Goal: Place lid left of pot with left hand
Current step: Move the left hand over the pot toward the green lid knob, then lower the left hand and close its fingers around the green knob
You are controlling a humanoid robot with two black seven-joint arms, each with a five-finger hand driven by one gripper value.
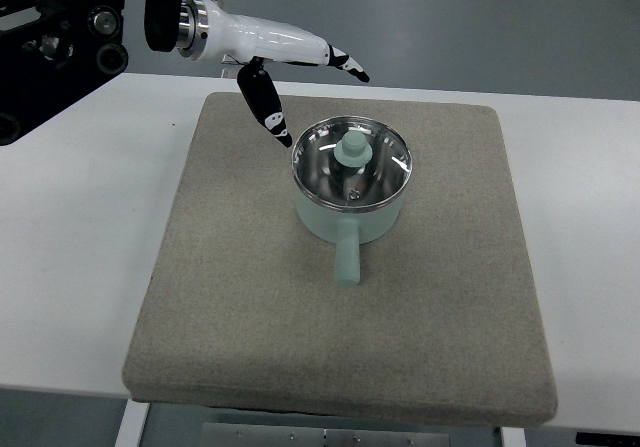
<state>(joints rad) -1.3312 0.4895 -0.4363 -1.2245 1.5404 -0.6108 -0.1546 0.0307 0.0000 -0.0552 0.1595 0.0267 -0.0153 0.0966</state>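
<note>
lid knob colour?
Pale mint green, matching the pot. The knob shows clearly in the top view, centred on the lid.

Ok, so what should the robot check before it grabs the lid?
1. Lid still on pot: ok, it sits on the rim with its knob up.
2. Left robot hand empty: ok, fingers spread, holding nothing.
3. Hand above the knob: not ok, it hangs up and left of the pot.
4. Room left of the pot: ok, bare mat there.
5. Pot handle out of the way: ok, it points toward the near edge.
6. Right hand clear: cannot tell, not in view.
</note>
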